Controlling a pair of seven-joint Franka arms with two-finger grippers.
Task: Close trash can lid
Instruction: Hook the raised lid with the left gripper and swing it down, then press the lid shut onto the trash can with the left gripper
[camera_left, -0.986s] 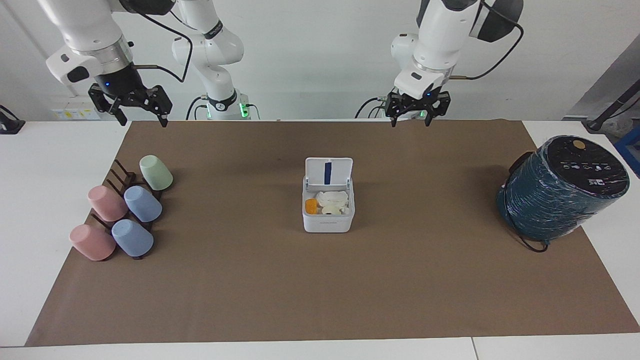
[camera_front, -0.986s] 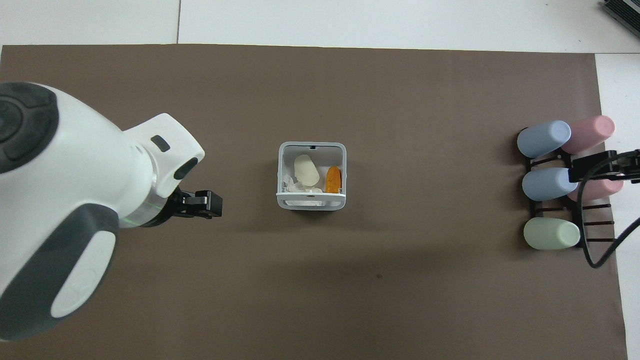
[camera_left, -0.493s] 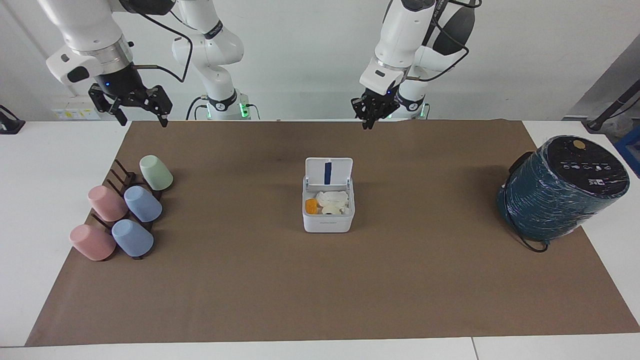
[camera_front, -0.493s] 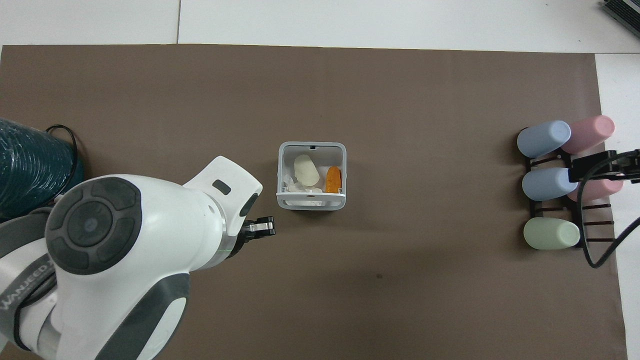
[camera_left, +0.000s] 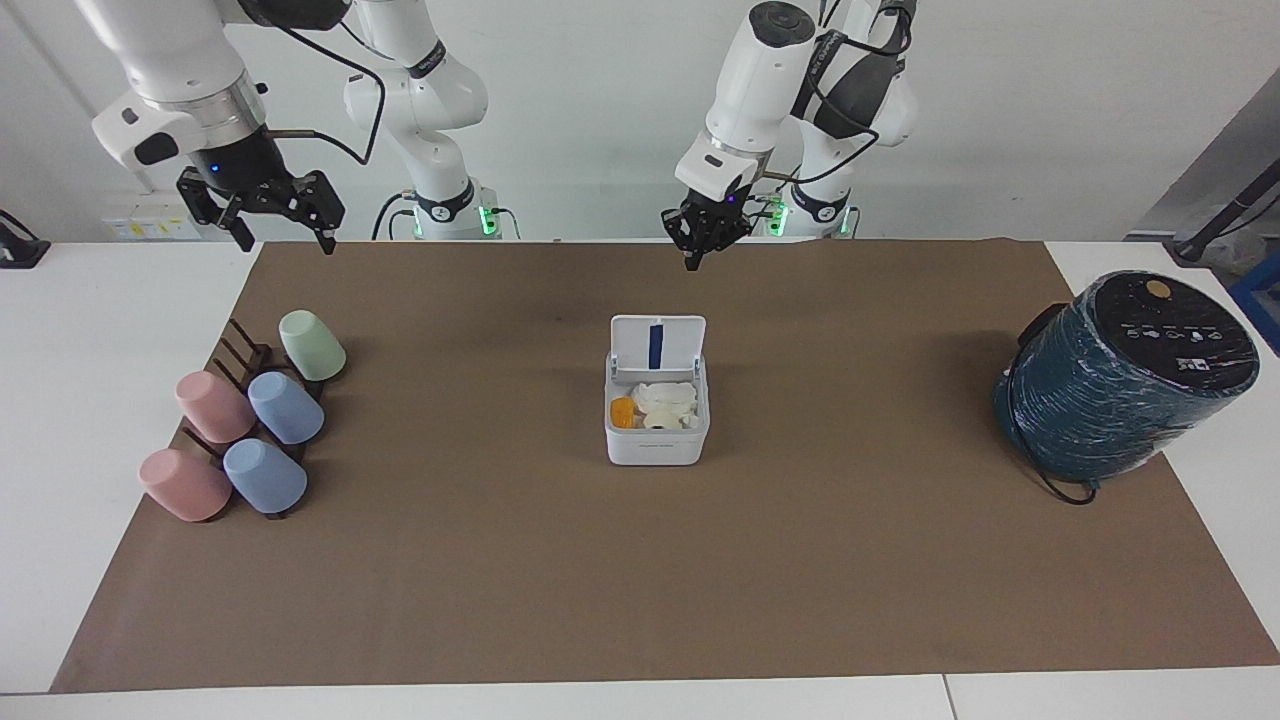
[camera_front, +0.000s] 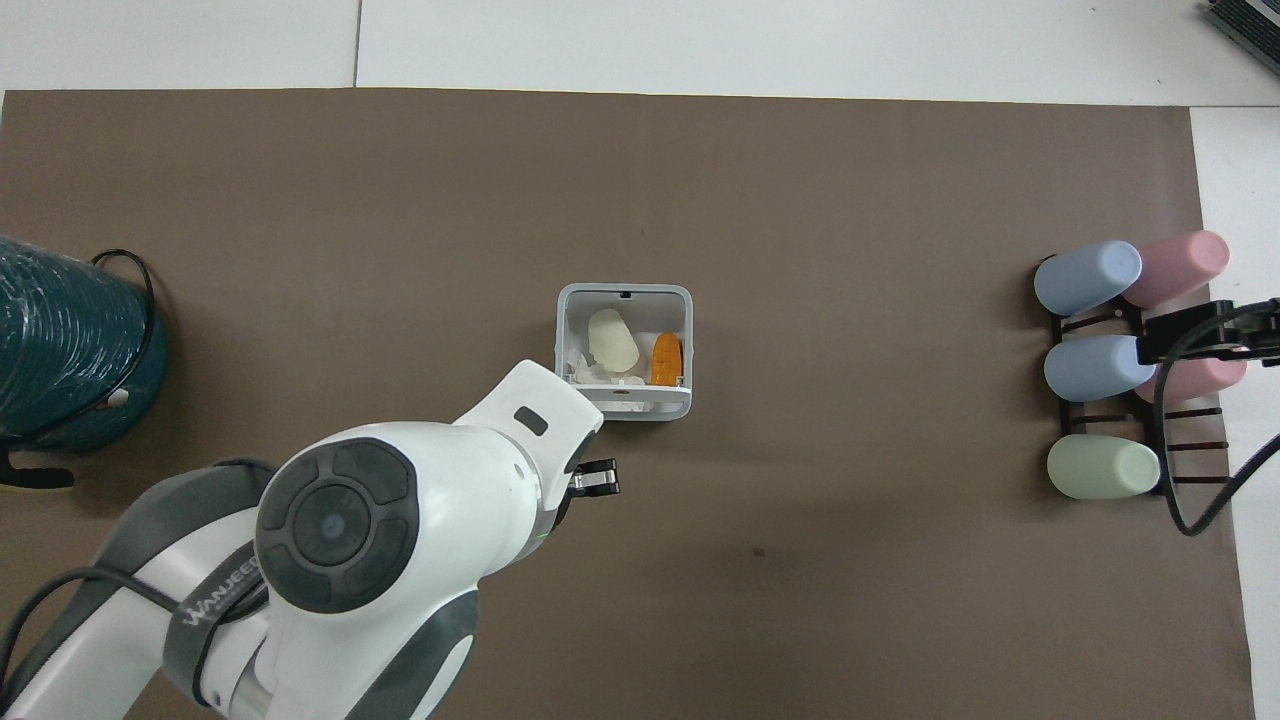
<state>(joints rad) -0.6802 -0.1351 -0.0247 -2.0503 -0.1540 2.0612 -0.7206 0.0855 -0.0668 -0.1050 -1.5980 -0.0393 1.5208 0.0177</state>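
The small white trash can (camera_left: 655, 445) stands in the middle of the brown mat. Its lid (camera_left: 657, 345) stands upright and open on the side nearer the robots, blue strip showing. White crumpled scraps and an orange piece lie inside. In the overhead view the trash can (camera_front: 622, 292) is open and the lid (camera_front: 655, 402) shows edge-on. My left gripper (camera_left: 694, 258) hangs shut and empty over the mat beside the lid, apart from it; it also shows in the overhead view (camera_front: 598, 481). My right gripper (camera_left: 288, 240) waits open over the mat's corner by the cups.
A large dark teal wrapped cylinder (camera_left: 1125, 375) stands at the left arm's end of the mat, with a black cable at its foot. A dark rack with several pastel cups (camera_left: 250, 420) lies at the right arm's end.
My left arm has swung from the left arm's end toward the middle, and its fingers have shut. The right arm, trash can and lid have not moved.
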